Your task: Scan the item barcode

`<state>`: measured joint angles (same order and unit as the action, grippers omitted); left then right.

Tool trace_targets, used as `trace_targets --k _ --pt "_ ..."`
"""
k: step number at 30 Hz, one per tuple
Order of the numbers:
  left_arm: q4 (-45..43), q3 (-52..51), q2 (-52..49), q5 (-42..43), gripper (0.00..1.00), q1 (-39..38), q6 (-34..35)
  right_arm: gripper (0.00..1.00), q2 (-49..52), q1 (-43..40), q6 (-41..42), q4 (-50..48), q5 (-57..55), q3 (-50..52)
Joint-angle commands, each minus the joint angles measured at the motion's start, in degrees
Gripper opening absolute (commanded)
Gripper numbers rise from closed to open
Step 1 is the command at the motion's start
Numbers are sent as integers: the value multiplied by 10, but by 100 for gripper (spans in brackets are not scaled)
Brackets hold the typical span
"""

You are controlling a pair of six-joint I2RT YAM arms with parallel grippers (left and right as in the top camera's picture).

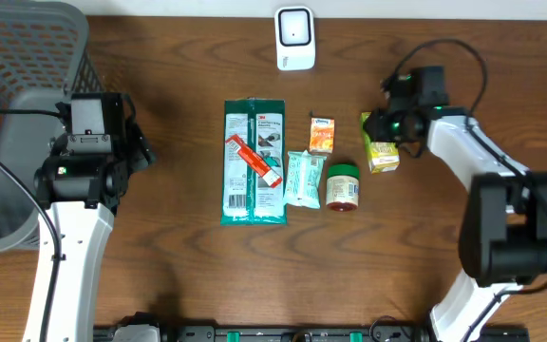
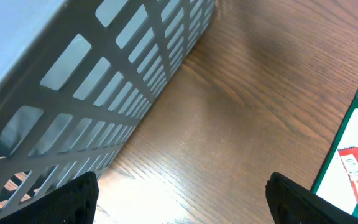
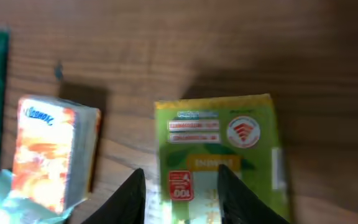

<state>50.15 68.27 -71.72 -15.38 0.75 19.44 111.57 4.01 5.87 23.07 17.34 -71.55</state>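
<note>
Jaws of the right gripper [image 3: 180,183] stand partly apart and grip nothing. Its two fingers [image 3: 132,199] are poised over one end of the one green carton [image 3: 229,130], which lies flat on the table [image 1: 444,57], on the right arm's side. Just beside the carton is one orange tissue pack [image 1: 322,135]. Nearer the robot lie one jar [image 1: 342,185] with a green lid, one small teal packet [image 1: 303,179] and one large green wipes pack [image 1: 245,204] bearing one red packet [image 1: 254,160]. One white scanner [image 1: 294,38] stands at the far edge. The left gripper [image 2: 182,205], jaws wide and empty, hangs over bare wood beside the one grey basket [image 2: 73,81].
</note>
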Motion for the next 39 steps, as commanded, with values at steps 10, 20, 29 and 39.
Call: trace_targets --k 10,20,29,39 --pt "2 6 2 -7 87 3 -5 76 -107 5 -1 94 -39 -26" --pt "2 6 2 -7 87 3 -5 98 -94 26 -6 169 -152 8" --pt "2 6 2 -7 87 3 -5 84 13 38 -7 125 -161 11" --pt "2 6 2 -7 87 3 -5 85 -26 38 -9 130 -169 3"
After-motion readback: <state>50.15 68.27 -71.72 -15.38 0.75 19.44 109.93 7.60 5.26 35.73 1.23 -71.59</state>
